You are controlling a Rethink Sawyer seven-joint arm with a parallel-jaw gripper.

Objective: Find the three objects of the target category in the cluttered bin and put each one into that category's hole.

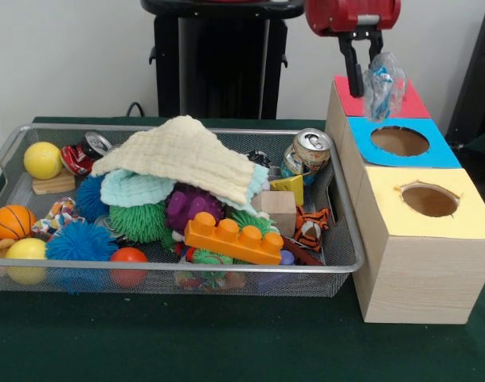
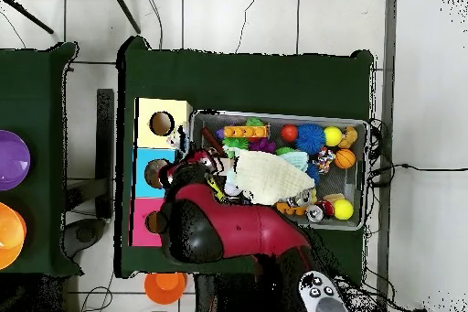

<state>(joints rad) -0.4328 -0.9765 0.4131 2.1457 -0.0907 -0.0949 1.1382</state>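
Note:
My gripper (image 1: 366,70) hangs at the top right, shut on a crumpled see-through plastic bottle (image 1: 384,86) with blue bits. It holds the bottle high over the bin-side edge of the yellow and blue surrounds, and the bottle hides the red hole. The wire mesh bin (image 1: 186,269) sits to the left, full of toys. No other plastic bottle shows in it. In the overhead view the red arm (image 2: 228,226) covers the gripper and part of the red surround (image 2: 141,221). The bin's rim (image 2: 366,171) shows there too.
The blue-surrounded hole (image 1: 399,141) and the yellow-surrounded hole (image 1: 429,200) lie nearer the camera. A cream cloth (image 1: 182,155) covers the bin's middle. A drink can (image 1: 310,151), an orange brick (image 1: 234,239) and several balls lie around it.

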